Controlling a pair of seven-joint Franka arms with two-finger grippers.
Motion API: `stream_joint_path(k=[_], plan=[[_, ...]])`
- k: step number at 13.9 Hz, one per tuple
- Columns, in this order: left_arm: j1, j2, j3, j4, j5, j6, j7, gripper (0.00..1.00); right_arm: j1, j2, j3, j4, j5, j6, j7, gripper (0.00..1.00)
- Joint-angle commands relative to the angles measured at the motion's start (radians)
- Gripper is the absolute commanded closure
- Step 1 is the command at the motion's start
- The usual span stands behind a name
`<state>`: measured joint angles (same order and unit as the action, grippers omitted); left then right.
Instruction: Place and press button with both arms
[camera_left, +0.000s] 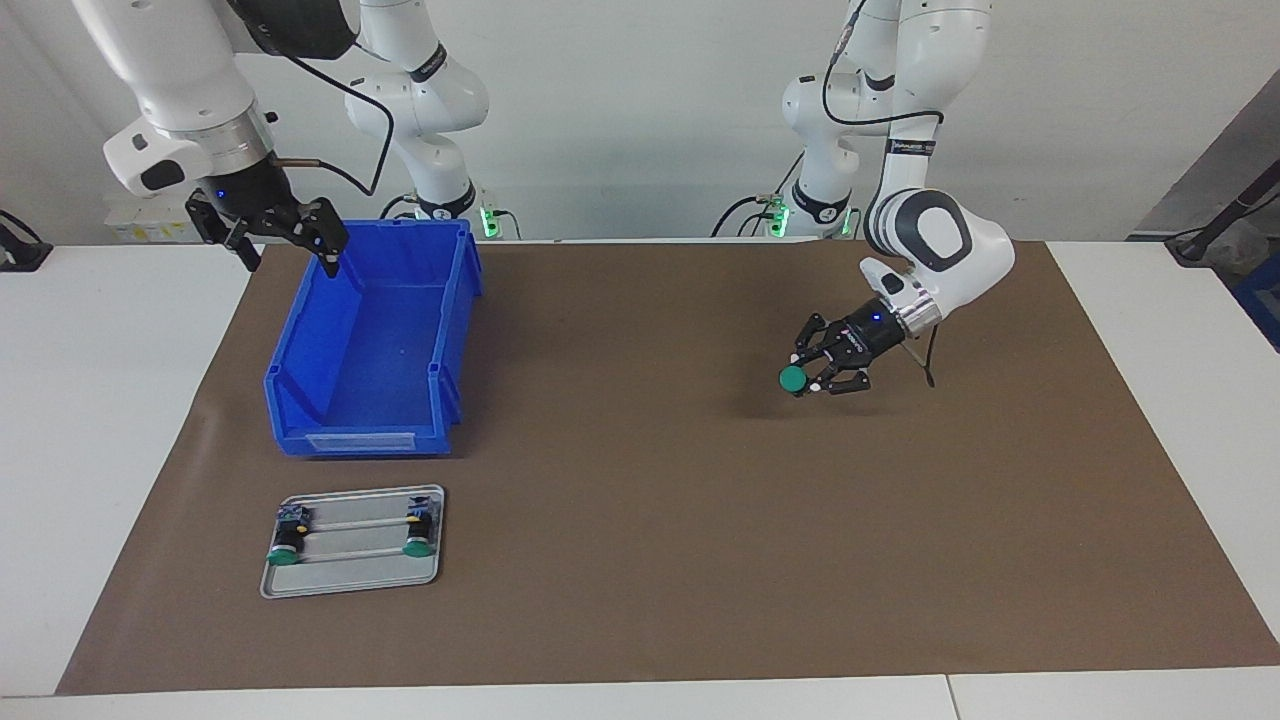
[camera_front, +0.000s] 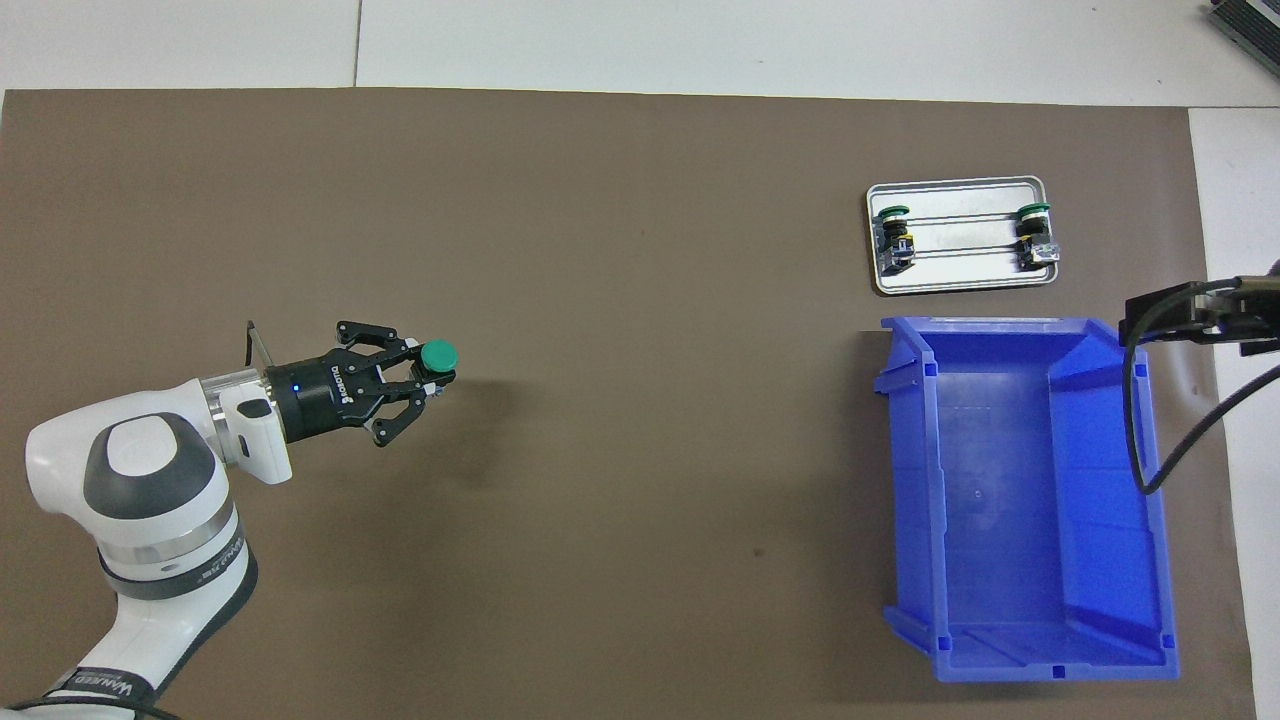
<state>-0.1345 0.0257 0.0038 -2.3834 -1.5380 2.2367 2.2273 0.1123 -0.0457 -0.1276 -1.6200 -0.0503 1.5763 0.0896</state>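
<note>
1. While the left gripper (camera_left: 812, 381) hangs over bare brown mat (camera_left: 640, 520) toward the left arm's end of the table, it grips a button (camera_left: 793, 379) between its fingertips, green cap pointing away from the wrist.
2. Seen from overhead, the same left gripper (camera_front: 432, 372) lies nearly level, and the button (camera_front: 437, 355) sits at its tip, well apart from everything else on the mat (camera_front: 620, 250).
3. The left arm (camera_left: 940, 240) bends down from its base, wrist tilted low toward the mat.
4. The right gripper (camera_left: 290, 250) hovers with its jaws spread wide and nothing in them, over the bin's corner that is farthest from the robots at the right arm's end of the table.
5. The blue bin (camera_left: 455, 330) stands on the mat toward the right arm's end, with nothing visible inside; overhead, the bin (camera_front: 1150, 560) shows the right arm's cable hanging over its rim.
6. A grey tray (camera_left: 350, 585) lies just beside the bin, farther from the robots.
7. Two more buttons rest on the tray, one at each short end (camera_left: 285, 545) (camera_left: 418, 538), green caps facing away from the robots; overhead, the tray (camera_front: 960, 280) shows them apart from each other.
</note>
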Motion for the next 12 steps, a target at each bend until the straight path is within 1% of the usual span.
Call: stream_joint_path(k=[1,2,3,4,5,7,9,12], plan=[[0.015,-0.053,0.002,-0.075,-0.042,-0.02,0.109,1.0,-0.005,-0.014,0.006,-0.008,0.007,-0.009,0.005,0.0],[0.039,-0.05,0.004,-0.086,-0.074,-0.069,0.155,1.0,-0.005,-0.014,0.006,-0.008,0.007,-0.009,0.005,0.0],[0.07,-0.027,0.004,-0.092,-0.112,-0.13,0.208,1.0,-0.005,-0.014,0.006,-0.008,0.007,-0.009,0.005,0.0],[0.093,0.012,0.005,-0.091,-0.137,-0.159,0.26,1.0,-0.005,-0.014,0.006,-0.008,0.007,-0.009,0.005,0.0],[0.098,0.043,0.004,-0.082,-0.157,-0.16,0.291,1.0,-0.005,-0.014,0.006,-0.008,0.007,-0.009,0.005,0.0],[0.09,0.098,0.004,-0.053,-0.261,-0.158,0.331,1.0,-0.005,-0.014,0.006,-0.008,0.007,-0.009,0.005,0.0],[0.084,0.154,0.002,-0.019,-0.336,-0.158,0.371,1.0,-0.005,-0.014,0.006,-0.008,0.007,-0.009,0.005,0.0],[0.063,0.18,-0.002,0.026,-0.46,-0.154,0.376,1.0,-0.005,-0.014,0.006,-0.008,0.007,-0.009,0.005,0.0]])
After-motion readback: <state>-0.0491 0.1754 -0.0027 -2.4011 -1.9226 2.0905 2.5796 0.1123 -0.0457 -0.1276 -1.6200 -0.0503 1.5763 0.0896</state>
